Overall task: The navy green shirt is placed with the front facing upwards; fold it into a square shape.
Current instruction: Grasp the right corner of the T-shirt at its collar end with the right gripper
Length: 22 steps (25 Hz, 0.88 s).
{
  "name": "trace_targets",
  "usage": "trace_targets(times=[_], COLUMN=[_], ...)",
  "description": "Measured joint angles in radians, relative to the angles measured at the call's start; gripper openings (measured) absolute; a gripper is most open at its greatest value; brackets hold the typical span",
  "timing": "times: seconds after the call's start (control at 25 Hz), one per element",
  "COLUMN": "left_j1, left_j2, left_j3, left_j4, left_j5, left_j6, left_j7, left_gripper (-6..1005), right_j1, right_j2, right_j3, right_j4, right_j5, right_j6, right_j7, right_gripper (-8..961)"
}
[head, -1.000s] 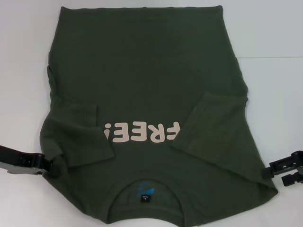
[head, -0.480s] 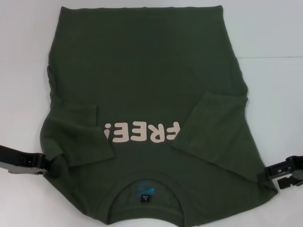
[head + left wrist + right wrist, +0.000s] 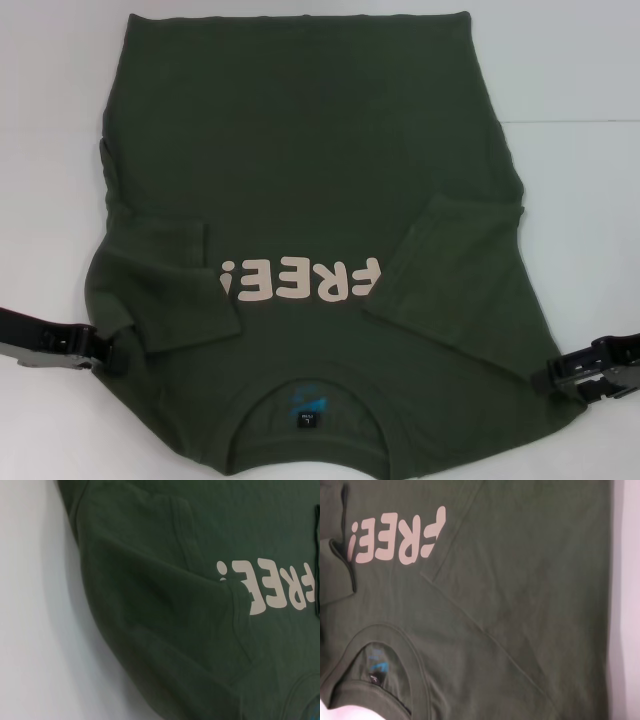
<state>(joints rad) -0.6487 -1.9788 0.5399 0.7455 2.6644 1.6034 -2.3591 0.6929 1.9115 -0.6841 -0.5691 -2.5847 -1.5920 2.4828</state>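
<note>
The shirt (image 3: 310, 230) is laid flat on the white table (image 3: 580, 150), front up, collar (image 3: 310, 385) nearest the robot and hem at the far side. Both sleeves are already folded inward onto the chest, beside the "FREE!" lettering (image 3: 300, 280).

The left gripper (image 3: 100, 348) is held at the left shoulder edge of the shirt, unchanged over the last second. The right gripper (image 3: 560, 375) has been moved down and inward from a position just beside the cloth; it is now at the right shoulder edge, apparently touching the fabric. The shirt itself has not been shifted.

It cannot be told whether the fingers of the left gripper are apart or together; those of the right gripper are apart. Neither wrist view shows them.

This change suggests that the right shoulder edge is about to be gripped, so that the collar end can be lifted and carried toward the hem. The lengthwise fold is not yet begun.
</note>
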Motion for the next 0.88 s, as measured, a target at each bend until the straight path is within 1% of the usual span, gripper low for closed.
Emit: trace_targets(times=[0.4,0.88], left_j1=[-0.003,-0.003], left_j2=[0.000,-0.001], left_j3=[0.000,0.000], left_j4=[0.000,0.000], left_j5=[-0.001,-0.002], left_j6=[0.001,0.001], left_j7=[0.000,0.000], left_gripper=[59,59], right_j1=[-0.007,-0.010], right_j2=[0.007,0.008], right_j3=[0.000,-0.002], right_j4=[0.000,0.000], right_j5=[0.001,0.000], right_j6=[0.008,0.015], right_j7=[-0.002,-0.002], right_gripper=[910,909])
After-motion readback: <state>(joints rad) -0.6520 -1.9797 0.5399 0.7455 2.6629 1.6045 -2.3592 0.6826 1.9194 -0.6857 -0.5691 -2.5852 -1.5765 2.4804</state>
